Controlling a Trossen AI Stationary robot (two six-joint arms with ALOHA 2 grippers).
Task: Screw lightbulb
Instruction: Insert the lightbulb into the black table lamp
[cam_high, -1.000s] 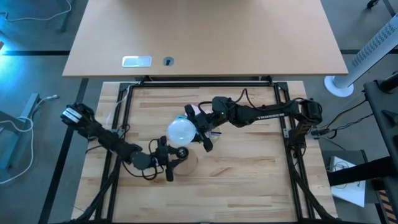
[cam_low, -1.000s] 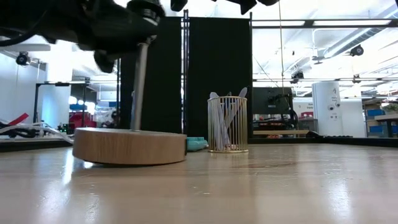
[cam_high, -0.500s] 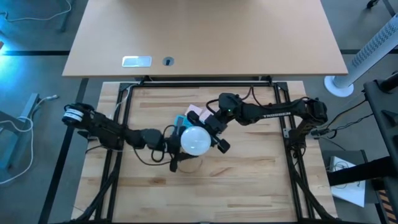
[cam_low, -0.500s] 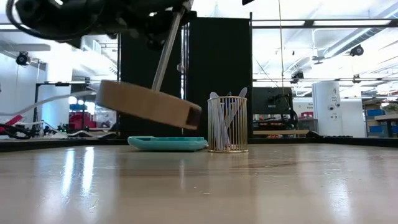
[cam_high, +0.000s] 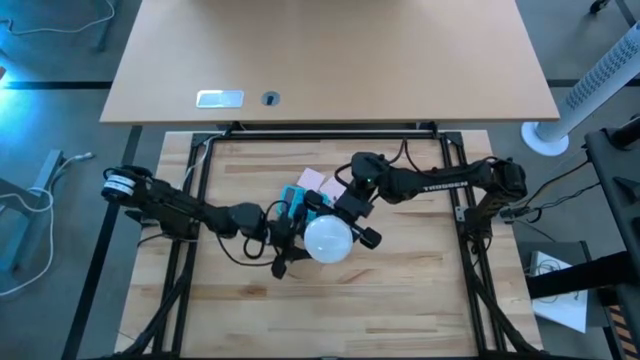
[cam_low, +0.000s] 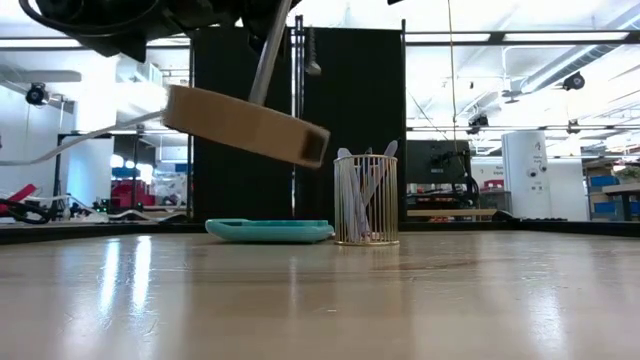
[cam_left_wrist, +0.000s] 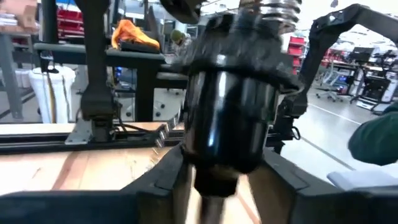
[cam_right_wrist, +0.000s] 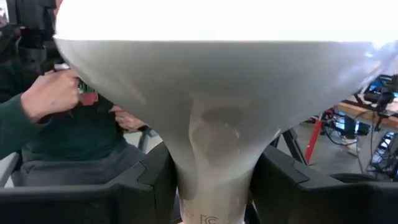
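The frosted white lightbulb (cam_high: 328, 238) is held over the table's middle by my right gripper (cam_high: 352, 226), which is shut on it. Its globe fills the top of the right wrist view (cam_right_wrist: 217, 56). My left gripper (cam_high: 283, 242) is shut on a lamp. The lamp is a round wooden disc (cam_low: 245, 125) with a thin stem (cam_low: 268, 60) and a black socket (cam_left_wrist: 233, 112). The disc hangs tilted, clear of the table. The bulb's greyish screw base (cam_left_wrist: 273, 7) shows just past the socket's mouth. My left gripper pinches the lamp just below the black socket (cam_left_wrist: 208, 186), one finger on each side. The lamp is lifted clear and tilted, and its wooden disc (cam_low: 245, 125) hangs below. My right gripper pinches the bulb's narrow neck (cam_right_wrist: 214, 168) between its two fingers. The wide globe stands beyond the fingertips, and the bulb is clear of the table.
A blue calculator (cam_high: 300, 198) and a pink note (cam_high: 318, 180) lie just beyond the bulb. A wire cup of pens (cam_low: 365, 198) stands to the right of the calculator (cam_low: 270, 230). A person's hand and green sleeve (cam_right_wrist: 50, 99) show beyond the table.
My left gripper has lifted the lamp off the table and carried it toward the table's right. The disc, flat on the table before, now hangs tilted and higher. My right gripper has carried the bulb toward the near edge and right, to the lamp.
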